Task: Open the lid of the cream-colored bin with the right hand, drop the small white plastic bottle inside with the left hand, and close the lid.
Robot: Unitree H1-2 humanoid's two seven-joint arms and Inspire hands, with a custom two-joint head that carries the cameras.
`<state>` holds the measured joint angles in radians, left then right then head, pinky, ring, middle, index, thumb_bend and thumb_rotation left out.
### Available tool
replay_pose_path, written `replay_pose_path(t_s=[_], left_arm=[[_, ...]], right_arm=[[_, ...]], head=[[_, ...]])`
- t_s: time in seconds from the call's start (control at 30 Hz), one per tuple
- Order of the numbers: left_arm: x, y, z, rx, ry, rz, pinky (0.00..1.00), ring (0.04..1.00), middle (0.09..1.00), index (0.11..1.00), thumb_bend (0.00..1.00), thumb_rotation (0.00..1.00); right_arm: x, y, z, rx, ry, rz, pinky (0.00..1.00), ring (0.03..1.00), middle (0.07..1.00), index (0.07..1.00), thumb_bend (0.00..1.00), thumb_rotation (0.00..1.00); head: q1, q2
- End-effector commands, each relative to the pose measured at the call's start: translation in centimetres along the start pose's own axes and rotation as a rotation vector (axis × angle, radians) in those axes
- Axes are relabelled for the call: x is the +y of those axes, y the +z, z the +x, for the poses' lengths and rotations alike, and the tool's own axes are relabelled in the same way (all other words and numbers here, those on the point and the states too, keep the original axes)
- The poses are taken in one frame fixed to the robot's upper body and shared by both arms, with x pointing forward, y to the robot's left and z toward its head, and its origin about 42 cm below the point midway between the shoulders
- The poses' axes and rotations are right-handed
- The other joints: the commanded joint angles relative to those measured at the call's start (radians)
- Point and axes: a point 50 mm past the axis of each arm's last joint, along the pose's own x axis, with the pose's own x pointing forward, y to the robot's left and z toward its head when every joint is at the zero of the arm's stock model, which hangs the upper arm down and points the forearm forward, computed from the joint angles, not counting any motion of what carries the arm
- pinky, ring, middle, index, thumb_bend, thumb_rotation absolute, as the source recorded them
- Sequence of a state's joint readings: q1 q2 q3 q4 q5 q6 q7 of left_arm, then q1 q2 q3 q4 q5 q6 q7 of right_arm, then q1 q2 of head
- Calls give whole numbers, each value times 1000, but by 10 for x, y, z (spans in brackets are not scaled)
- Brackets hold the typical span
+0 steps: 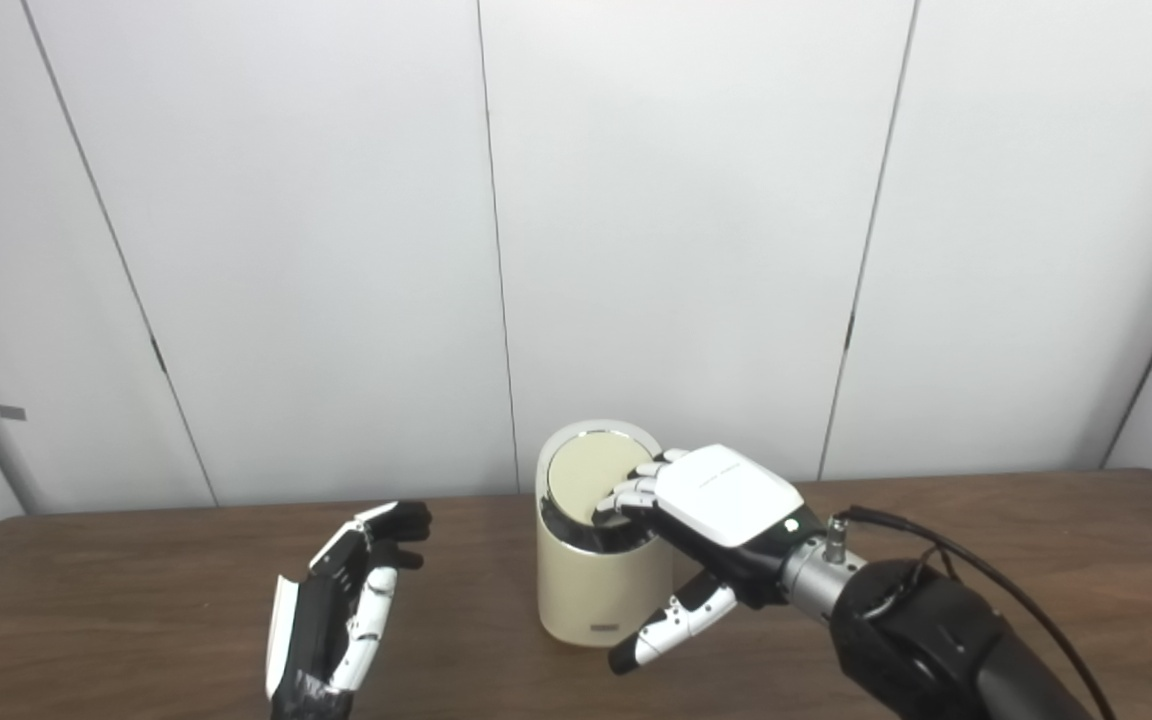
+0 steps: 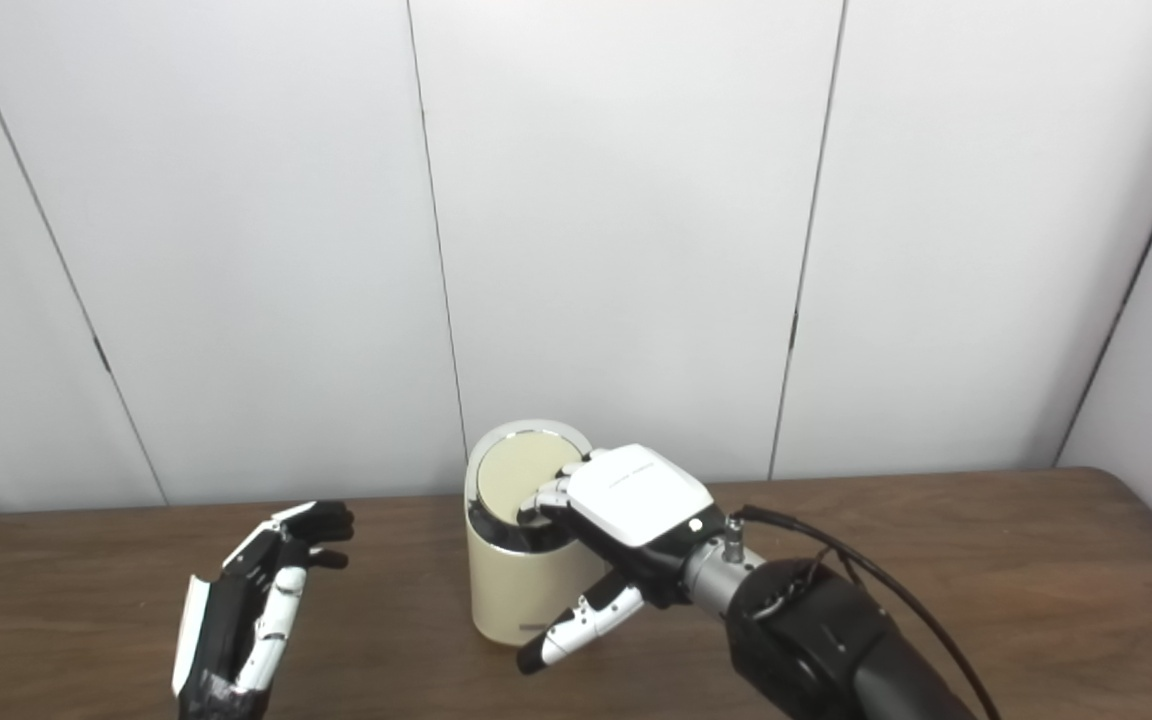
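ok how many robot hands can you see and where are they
2. The left robot hand is raised above the table, open and empty, left of the cream bin. The right robot hand rests its fingers on the bin's lid.

the bin [image 1: 601, 575] stands on the table [image 1: 1036, 540], just left of my right hand [image 1: 721, 500], whose fingers [image 1: 626, 497] rest on its lid [image 1: 591, 475]. my left hand [image 1: 346, 605] hangs well apart, left of the bin.
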<state>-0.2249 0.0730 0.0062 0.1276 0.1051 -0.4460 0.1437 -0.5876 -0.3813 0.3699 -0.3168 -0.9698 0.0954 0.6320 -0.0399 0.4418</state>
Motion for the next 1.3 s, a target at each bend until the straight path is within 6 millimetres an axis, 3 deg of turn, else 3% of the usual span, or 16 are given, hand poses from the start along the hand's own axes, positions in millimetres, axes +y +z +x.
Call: replay_pose_path(t_s=[0.0, 0.4, 0.53, 0.63, 0.7, 0.73, 0.8, 0.9, 1.07, 1.27], left_arm=[[-1, 12, 16, -78, 2, -11, 597, 691, 706, 701, 399, 772], [-2, 12, 16, -78, 1, -1, 594, 694, 708, 701, 386, 781], [-2, 13, 16, -80, 1, 0, 596, 694, 709, 702, 388, 768], [-1, 13, 16, -81, 9, -6, 594, 695, 713, 709, 395, 769], [0, 13, 16, -80, 16, -17, 597, 701, 721, 720, 393, 795], [0, 13, 16, -79, 22, -23, 603, 707, 726, 728, 382, 834], [1, 13, 16, -78, 31, -33, 606, 712, 734, 736, 341, 858], [3, 14, 15, -80, 42, -40, 608, 713, 733, 735, 265, 845], [4, 18, 14, -92, 45, -48, 607, 711, 729, 727, 198, 748], [6, 23, 11, -107, 44, -40, 608, 711, 728, 723, 197, 728]], right_arm=[[-22, -1, -5, 2, -74, 6, 942, 910, 864, 837, 1000, 846], [-19, -6, -12, 14, -105, 60, 898, 912, 882, 862, 1000, 827], [-7, -10, -16, 25, -180, 218, 891, 914, 899, 884, 977, 758], [5, -14, -25, 35, -270, 377, 879, 920, 927, 918, 913, 767], [13, -17, -30, 36, -314, 470, 844, 930, 950, 941, 812, 816], [19, -20, -34, 25, -354, 534, 836, 945, 971, 966, 741, 906], [31, -25, -41, 21, -435, 627, 813, 921, 946, 934, 514, 975], [51, -30, -50, 42, -525, 756, 855, 924, 931, 920, 330, 998], [79, -42, -62, 54, -655, 844, 811, 872, 873, 856, 204, 1000], [109, -57, -74, 68, -771, 952, 827, 858, 857, 845, 244, 967]], head=[[-1, 0], [-1, -4], [3, -5], [6, -4], [5, -5], [9, -8], [12, -9], [21, -9], [25, -11], [40, -15]])
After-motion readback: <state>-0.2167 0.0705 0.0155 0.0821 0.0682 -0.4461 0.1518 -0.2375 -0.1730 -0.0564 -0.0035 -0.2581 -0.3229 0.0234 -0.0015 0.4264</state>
